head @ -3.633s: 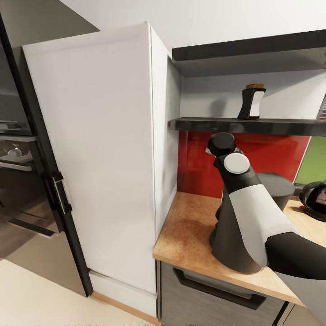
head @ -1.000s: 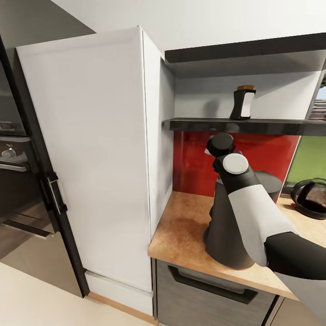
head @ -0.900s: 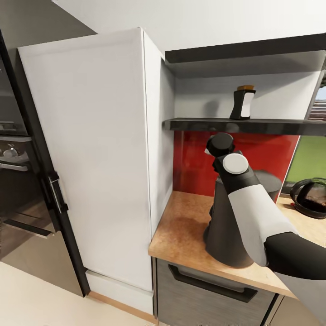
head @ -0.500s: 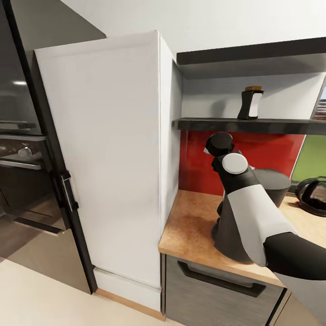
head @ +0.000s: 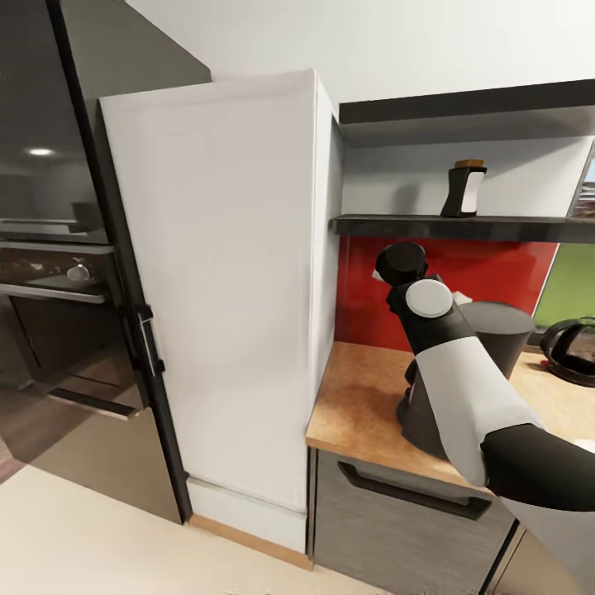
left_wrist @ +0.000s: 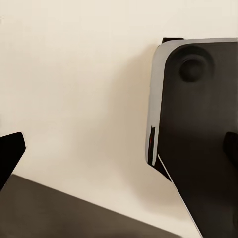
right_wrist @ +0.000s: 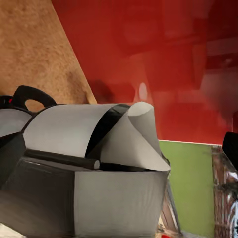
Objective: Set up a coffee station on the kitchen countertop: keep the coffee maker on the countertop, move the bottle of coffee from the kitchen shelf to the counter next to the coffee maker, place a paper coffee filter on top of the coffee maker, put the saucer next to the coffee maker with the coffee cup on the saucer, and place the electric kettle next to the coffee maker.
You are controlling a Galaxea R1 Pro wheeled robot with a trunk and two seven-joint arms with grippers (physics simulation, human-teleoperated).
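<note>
The right gripper (right_wrist: 119,144) stands with its jaws spread wide, one dark fingertip (right_wrist: 11,151) at each edge of the right wrist view, and nothing is pinched between them. Directly ahead of it lies the paper coffee filter (right_wrist: 106,134), a pale curled cone resting in the open top of the coffee maker (right_wrist: 89,198). Judged from this, the filter step is done and the gripper is released.

In the head view the right arm (head: 463,388) is raised in front of the coffee maker (head: 496,326), which stands on the countertop (head: 364,405) against the red backsplash (head: 364,289). The arm hides much of the machine.

The left gripper (left_wrist: 119,146) is likewise spread, its tips at the frame edges, holding nothing; past it are pale floor and a dark rounded panel that cannot be identified.

The bottle of coffee (head: 464,190) stands upright on the kitchen shelf (head: 430,226), above and well apart from the coffee maker — not yet moved. It carries a white label panel and a brown cap; no writing on it can be read.

A dark glass pot (head: 572,351) sits at the far end of the countertop. A tall white cabinet (head: 231,289) and a built-in oven (head: 58,314) stand beside the counter. No brand marks are legible anywhere.
</note>
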